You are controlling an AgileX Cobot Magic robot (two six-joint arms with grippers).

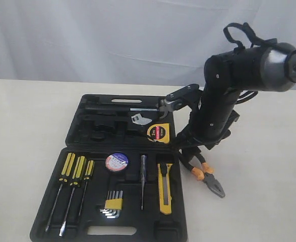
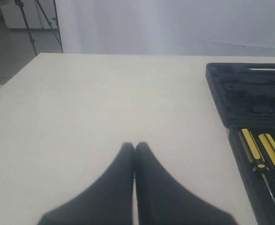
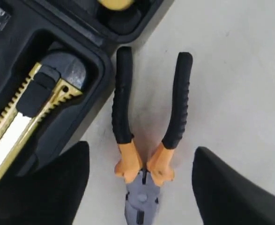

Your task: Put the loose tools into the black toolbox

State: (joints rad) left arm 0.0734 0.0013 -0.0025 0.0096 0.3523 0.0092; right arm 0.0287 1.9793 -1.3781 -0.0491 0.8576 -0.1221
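The black toolbox lies open on the table. Its far half holds the yellow tape measure. In the near half are the blue tape roll and the utility knife. The pliers lie on the table just right of the box, their handles pointing away from the front edge. My right gripper is open and hovers over the pliers, one finger on each side, next to the knife in its recess. Left of the toolbox, my left gripper hangs over bare table, shut with nothing in it.
Three yellow-black screwdrivers, a hex key set and a thin tester pen sit in the near half. The right arm rises over the box's right edge. A white backdrop hangs behind the table.
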